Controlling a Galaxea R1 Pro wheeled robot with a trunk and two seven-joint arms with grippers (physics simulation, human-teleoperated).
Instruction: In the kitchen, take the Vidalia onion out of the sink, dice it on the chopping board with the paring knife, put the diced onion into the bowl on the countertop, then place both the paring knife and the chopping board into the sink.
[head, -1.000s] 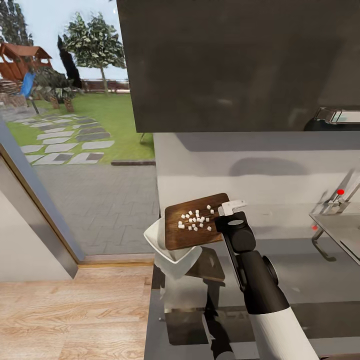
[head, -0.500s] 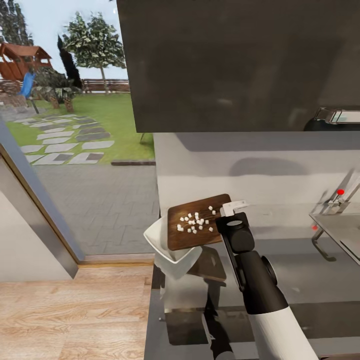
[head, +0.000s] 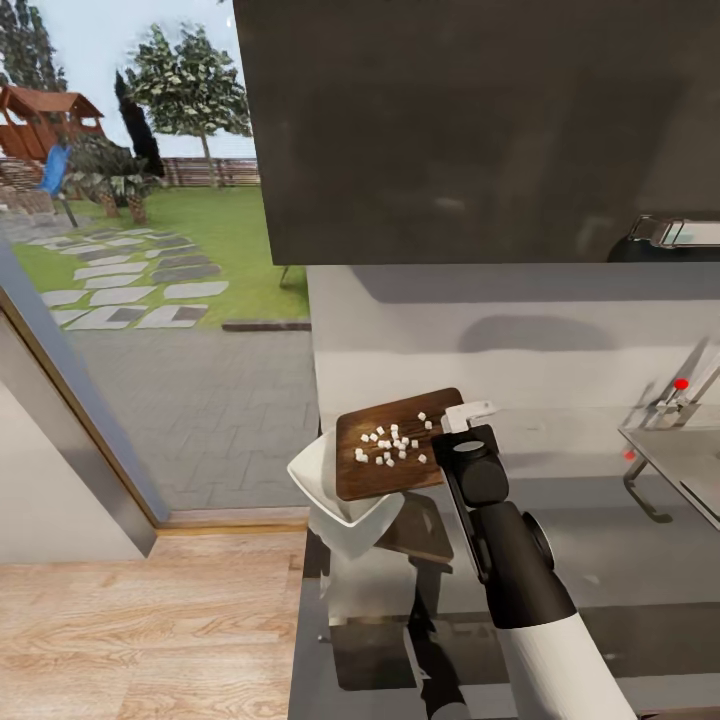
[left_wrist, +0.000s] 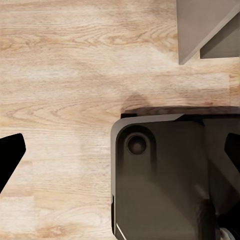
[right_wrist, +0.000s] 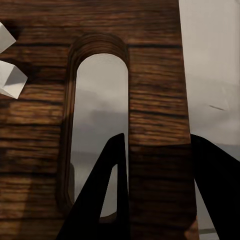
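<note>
In the head view my right gripper (head: 458, 424) is shut on the hole end of the dark brown chopping board (head: 372, 475) and holds it above the countertop (head: 600, 560), sloping down to the left. Several white diced onion pieces (head: 390, 445) lie on the board. Its low end overlaps the white bowl (head: 330, 490) at the countertop's left end. The right wrist view shows one black finger (right_wrist: 102, 200) through the board's oval hole (right_wrist: 100, 115), the other past the board's edge, and onion pieces (right_wrist: 11, 80). My left gripper (left_wrist: 125, 145) is open, pointing down at the floor. The paring knife is out of view.
The sink (head: 680, 460), with its tap and red-tipped lever (head: 681, 384), lies at the right along the countertop. A dark wall cabinet (head: 470, 130) hangs overhead. To the left a glass wall looks onto a garden. Wooden floor (left_wrist: 65, 75) and my dark base (left_wrist: 160, 180) lie below.
The board and my right gripper have shifted slightly to the right. The onion pieces have stayed on the board.
</note>
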